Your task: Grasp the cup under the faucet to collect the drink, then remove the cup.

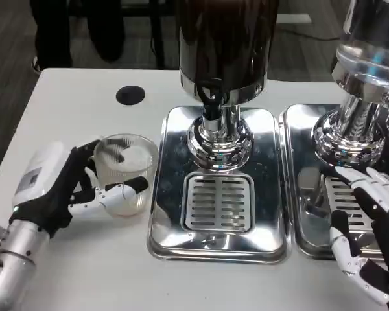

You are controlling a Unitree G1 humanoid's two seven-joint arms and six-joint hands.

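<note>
A clear ribbed plastic cup (124,173) is on the white table, left of the steel drip tray (165,220). My left hand (55,188) grips it, thumb across its front and fingers behind, and the rim leans slightly. The cup looks empty. The faucet (211,107) hangs under the dark drink dispenser (223,45), above the tray's grate (219,202), to the right of the cup. My right hand (369,223) is over the second tray at the right with its fingers apart, holding nothing.
A second dispenser with a clear tank (369,52) stands on its own steel tray (298,214) at the right. A black round hole (130,95) lies in the table behind the cup. Bare table lies in front of the trays.
</note>
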